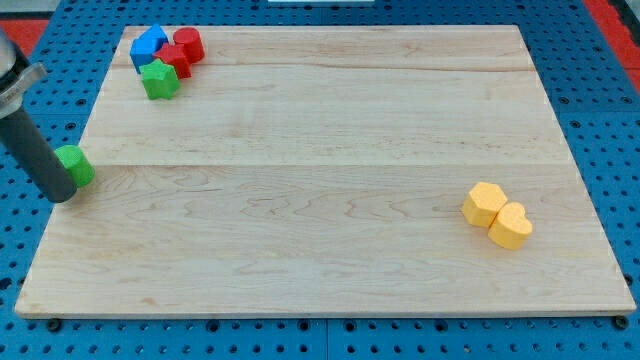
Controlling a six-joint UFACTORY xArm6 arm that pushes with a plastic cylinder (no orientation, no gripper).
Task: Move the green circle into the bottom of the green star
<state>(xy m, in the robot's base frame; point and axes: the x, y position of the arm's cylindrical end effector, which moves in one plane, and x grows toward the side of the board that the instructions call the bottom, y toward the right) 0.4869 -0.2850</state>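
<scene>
Green and round, the green circle [76,164] sits at the wooden board's [330,240] left edge, well below the green star [159,79]. My tip [62,196] holds nothing, touching the circle's lower-left side. No containers show.

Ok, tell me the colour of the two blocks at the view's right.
Yellow: yellow hexagon, yellow heart, camera view.
</scene>
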